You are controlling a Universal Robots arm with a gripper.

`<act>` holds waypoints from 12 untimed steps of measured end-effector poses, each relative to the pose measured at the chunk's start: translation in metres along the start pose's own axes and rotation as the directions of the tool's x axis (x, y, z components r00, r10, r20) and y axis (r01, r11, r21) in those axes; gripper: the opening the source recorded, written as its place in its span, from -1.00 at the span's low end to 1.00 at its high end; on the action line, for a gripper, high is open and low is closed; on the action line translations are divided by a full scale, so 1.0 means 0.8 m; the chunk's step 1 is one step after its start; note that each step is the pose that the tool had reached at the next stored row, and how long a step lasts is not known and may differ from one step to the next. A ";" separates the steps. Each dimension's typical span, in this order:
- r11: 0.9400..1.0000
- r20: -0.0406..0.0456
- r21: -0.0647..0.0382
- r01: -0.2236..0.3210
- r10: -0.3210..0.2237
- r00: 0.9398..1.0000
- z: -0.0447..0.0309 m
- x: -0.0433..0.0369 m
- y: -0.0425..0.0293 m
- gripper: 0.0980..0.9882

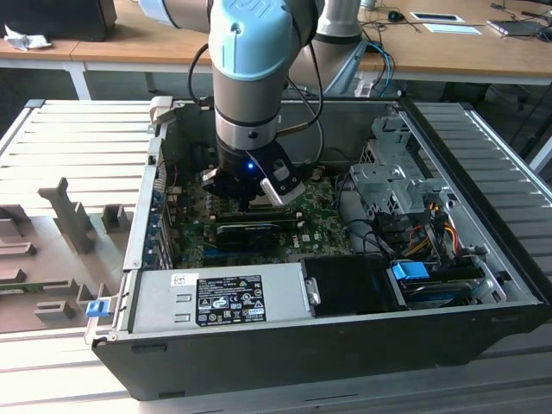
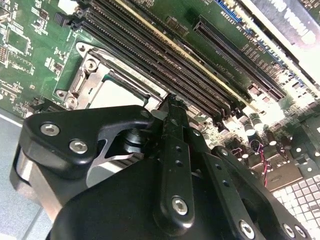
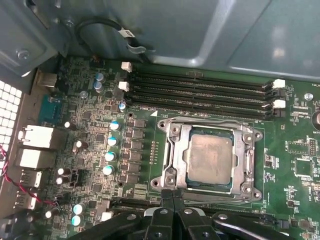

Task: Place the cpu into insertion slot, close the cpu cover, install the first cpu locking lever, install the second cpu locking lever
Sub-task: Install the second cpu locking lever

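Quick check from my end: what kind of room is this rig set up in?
Probably a lab or workshop: an open computer case sits under the robot arm, with wooden desks and cables behind it.

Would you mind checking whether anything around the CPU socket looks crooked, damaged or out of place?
Nothing stands out. The cpu lies flat and square in the insertion slot, with the cpu cover framing it evenly. The gripper sits shut at the socket's edge.

arm (image 1: 250,78): upright, wrist pointing straight down | pincer (image 3: 173,196): fingers pressed together, nothing between them
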State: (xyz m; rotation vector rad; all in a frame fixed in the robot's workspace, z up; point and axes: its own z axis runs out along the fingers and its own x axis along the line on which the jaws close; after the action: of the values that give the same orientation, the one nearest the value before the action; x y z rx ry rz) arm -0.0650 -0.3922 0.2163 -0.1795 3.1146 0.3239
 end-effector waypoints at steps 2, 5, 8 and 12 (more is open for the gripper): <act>1.000 0.001 -0.011 0.000 0.000 1.000 0.0006 0.003 0.0003 -0.98; 1.000 0.003 -0.022 0.000 0.000 1.000 0.0016 0.005 0.0002 -0.98; 0.999 0.004 -0.033 0.000 0.000 1.000 0.0023 0.007 -0.0004 -0.98; 0.998 0.008 -0.065 0.001 -0.001 1.000 0.0036 0.014 -0.0055 -0.98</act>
State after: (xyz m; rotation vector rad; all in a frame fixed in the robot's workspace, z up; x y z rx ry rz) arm -0.0756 -0.3972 0.2124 -0.1794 3.0980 0.4257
